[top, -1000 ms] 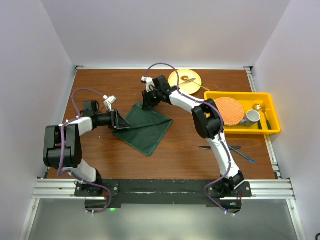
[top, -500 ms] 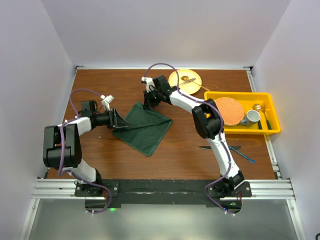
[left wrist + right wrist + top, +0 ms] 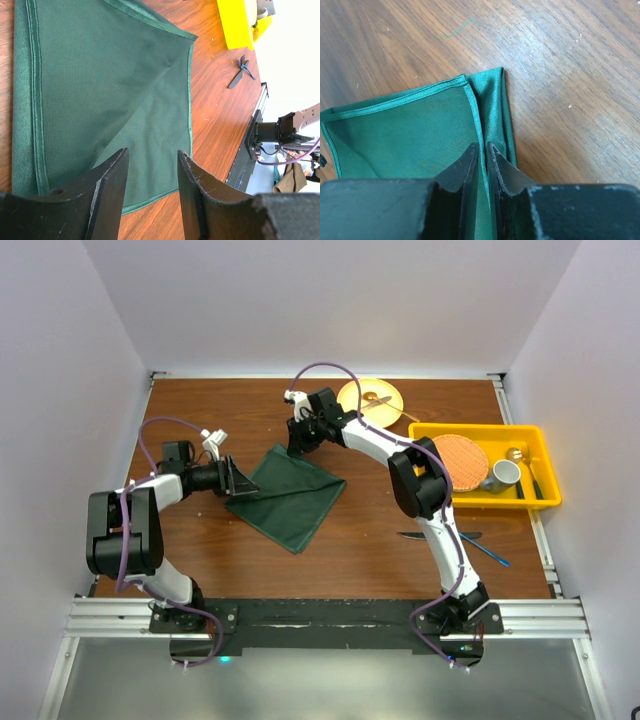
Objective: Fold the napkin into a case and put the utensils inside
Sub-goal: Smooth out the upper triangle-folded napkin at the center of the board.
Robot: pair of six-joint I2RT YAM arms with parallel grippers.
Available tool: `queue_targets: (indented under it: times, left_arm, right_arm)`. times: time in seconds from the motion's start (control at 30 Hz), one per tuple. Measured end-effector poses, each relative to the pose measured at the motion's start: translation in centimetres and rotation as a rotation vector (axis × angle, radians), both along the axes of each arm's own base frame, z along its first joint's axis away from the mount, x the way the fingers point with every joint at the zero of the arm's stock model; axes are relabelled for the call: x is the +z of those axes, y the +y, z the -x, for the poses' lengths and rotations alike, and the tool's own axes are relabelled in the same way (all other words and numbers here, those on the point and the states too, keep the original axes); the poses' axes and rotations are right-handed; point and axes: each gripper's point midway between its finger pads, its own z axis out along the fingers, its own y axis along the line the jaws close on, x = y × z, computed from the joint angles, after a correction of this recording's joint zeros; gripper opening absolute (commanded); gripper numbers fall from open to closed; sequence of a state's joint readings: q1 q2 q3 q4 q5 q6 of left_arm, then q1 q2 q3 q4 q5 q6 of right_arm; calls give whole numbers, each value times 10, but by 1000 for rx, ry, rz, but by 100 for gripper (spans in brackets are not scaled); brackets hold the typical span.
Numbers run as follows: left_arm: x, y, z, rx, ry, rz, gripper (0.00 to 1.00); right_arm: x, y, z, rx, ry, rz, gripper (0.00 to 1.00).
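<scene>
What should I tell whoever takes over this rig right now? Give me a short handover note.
Grippers: left gripper open over the napkin's left edge, holding nothing; right gripper nearly shut at the napkin's far corner hem.
Things: knife and blue fork lie on the table at its near right, apart from the napkin.
Done: napkin partly folded, layers overlapping, but wide.
Left: fold it narrow and long, then slip both utensils in.
</scene>
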State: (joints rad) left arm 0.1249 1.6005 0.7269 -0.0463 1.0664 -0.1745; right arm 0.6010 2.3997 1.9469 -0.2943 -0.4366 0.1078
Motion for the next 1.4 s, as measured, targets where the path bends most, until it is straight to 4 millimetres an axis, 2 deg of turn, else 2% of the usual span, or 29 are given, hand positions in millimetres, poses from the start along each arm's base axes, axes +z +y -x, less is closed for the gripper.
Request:
queue_targets:
  times: [0.9, 1.4]
  left_arm:
    - [-4, 0, 1, 3, 20, 5, 49]
    - [-5, 0, 1, 4, 26, 6, 49]
  right_arm:
    - [-1, -3, 4, 10, 17, 24, 27]
    - [-12, -6, 7, 16, 35, 42, 29]
